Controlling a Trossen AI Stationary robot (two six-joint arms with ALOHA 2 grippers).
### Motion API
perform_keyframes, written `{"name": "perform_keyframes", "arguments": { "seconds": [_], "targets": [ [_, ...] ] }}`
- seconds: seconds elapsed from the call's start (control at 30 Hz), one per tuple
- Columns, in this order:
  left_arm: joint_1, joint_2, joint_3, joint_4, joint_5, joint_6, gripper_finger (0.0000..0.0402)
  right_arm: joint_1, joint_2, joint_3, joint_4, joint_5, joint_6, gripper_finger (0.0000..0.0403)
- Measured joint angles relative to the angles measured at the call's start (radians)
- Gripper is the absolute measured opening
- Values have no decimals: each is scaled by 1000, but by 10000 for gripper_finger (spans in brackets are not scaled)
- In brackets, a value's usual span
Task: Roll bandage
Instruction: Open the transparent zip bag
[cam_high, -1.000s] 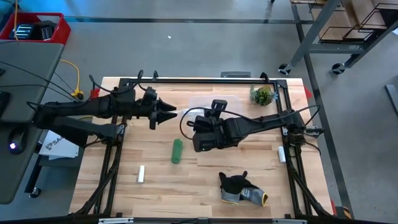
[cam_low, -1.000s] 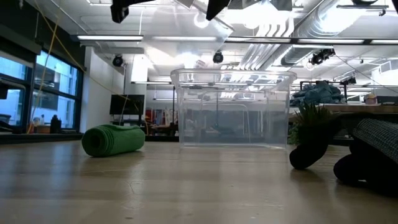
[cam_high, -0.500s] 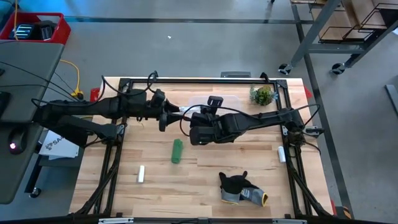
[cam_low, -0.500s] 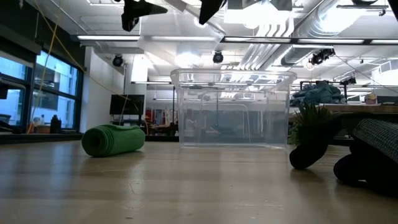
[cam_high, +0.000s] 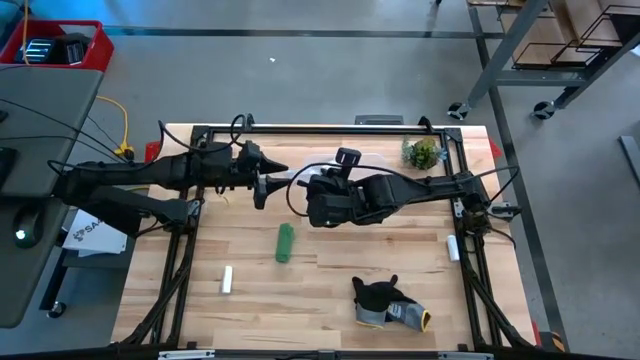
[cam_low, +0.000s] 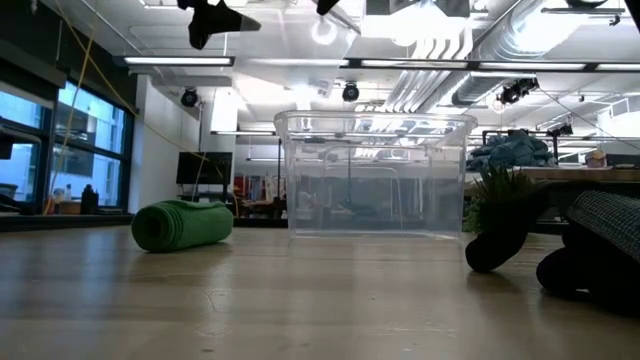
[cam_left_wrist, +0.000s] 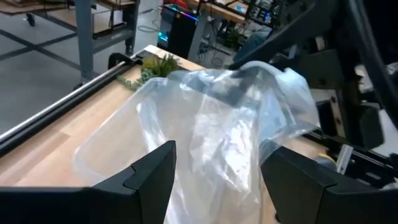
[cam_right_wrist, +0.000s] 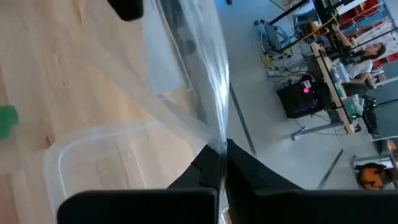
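The bandage (cam_high: 285, 243) is seen as a compact green roll lying on its side on the wooden bench (cam_high: 330, 290), roughly at the middle of the boards, with its long axis running from the near edge toward the far edge in the high view. In the low view the bandage (cam_low: 182, 224) is shown side-on at the left, its layered end turned to the left, and only a sliver of green is caught at the edge of the right wrist view. Beyond the roll, toward the far side, a clear plastic bin (cam_low: 375, 176) stands upright on the bench, well apart from the roll. Above it a thin clear plastic sheet (cam_left_wrist: 249, 118) is held up; its outline is hard to make out in the high view, where it nearly vanishes against the wood. The right gripper (cam_high: 312, 200) is raised over the bench beside the bin, and its fingers (cam_right_wrist: 211, 171) are seen pressed together on an edge of that sheet. The left gripper (cam_high: 262, 180) hangs close to it, its fingers (cam_left_wrist: 155, 171) spread apart with the sheet hanging between and beyond them, untouched as far as can be told. A small white cylinder (cam_high: 227, 280) lies nearer the front left, and a dark grey glove (cam_high: 388, 303) lies at the front right, partly cut off in the low view.
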Motion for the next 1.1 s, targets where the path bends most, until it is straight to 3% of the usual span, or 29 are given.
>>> {"name": "perform_keyframes", "arguments": {
  "seconds": [0.27, 0.37, 0.43, 0.57, 0.6, 0.7, 0.97, 1.1],
  "targets": [
    [-2, 6, 0, 17, 21, -1, 223, -11, 0, -1, 60, -43, 0, 0],
    [-2, 5, 0, 21, 26, -8, 206, -11, 0, -2, 68, -68, -1, 0],
    [-2, 3, 0, 21, 33, -18, 168, -11, 0, -2, 72, -104, 4, 0],
    [-2, 3, 0, -20, 87, -28, 34, -3, 1, 14, 93, -134, 114, 1],
    [-2, 3, 0, -40, 96, -28, 19, -3, 1, 29, 95, -167, 144, 4],
    [-3, -4, 0, -129, 83, -10, 12, -5, 0, 82, 93, -268, 190, 26],
    [-2, -30, 0, -231, -12, 135, 1, -5, -35, 129, 116, -266, 209, 124],
    [-2, -30, 0, -210, -14, 148, 1, -5, -36, 129, 109, -284, 217, 150]
  ]
}}
